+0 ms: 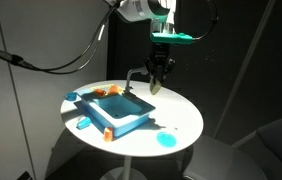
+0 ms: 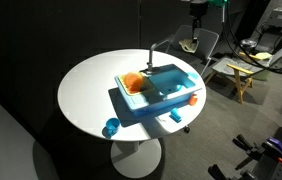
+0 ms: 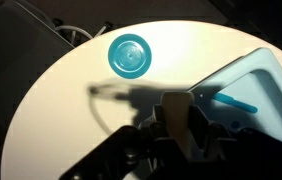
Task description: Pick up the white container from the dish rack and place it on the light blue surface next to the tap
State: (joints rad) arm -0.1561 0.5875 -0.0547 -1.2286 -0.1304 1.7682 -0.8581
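Observation:
My gripper (image 1: 158,80) hangs high over the right side of the round table, shut on the white container (image 1: 157,87), a small pale cup that pokes out below the fingers. In the wrist view the container (image 3: 177,98) sits between the two dark fingers of the gripper (image 3: 178,110), over white tabletop just beside the light blue surface (image 3: 266,85). The light blue surface (image 1: 131,112) lies mid-table, also seen in an exterior view (image 2: 166,100). The thin tap (image 1: 131,76) rises at its back edge, left of the gripper. The yellow dish rack (image 1: 107,92) sits at its far left end.
A round bright blue disc (image 1: 165,140) lies on the white table (image 1: 186,112) near the front right edge; the wrist view shows the disc (image 3: 129,55) ahead. A small orange block (image 1: 109,133) sits at the unit's front. Chairs and clutter (image 2: 243,68) stand beyond the table.

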